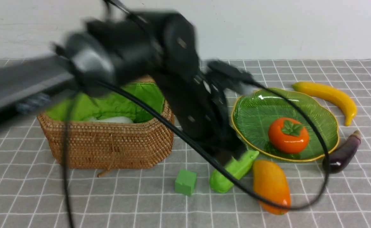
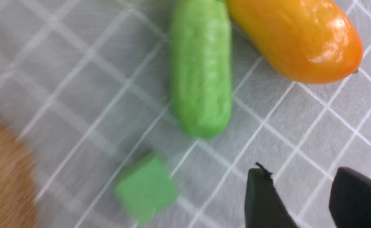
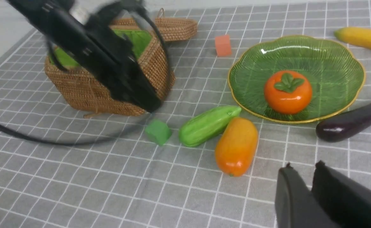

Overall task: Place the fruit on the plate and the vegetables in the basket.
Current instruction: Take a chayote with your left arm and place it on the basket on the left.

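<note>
Far left on the worktop: basket, open, green lining showing. White radish lies inside, so one vegetable looks sorted.

Next right: the left arm, blurred, reaches down in front of the basket's right end. Left end effector: jaws part-way apart, nothing between them, poised above bare cloth near the gourd, not touching it. Likely lining up on that gourd as the nearest vegetable to the basket.

Small green cube sits just left of the gourd; a distractor, best left alone.

Mango lies just beside the gourd, possibly touching it; a tight grasp.

Plate holds the persimmon near its centre. Banana lies beyond the plate's far right rim, eggplant off its right edge; both unsorted.

Right end effector: jaws nearly together, empty, raised high, well away from the mango and eggplant.
</note>
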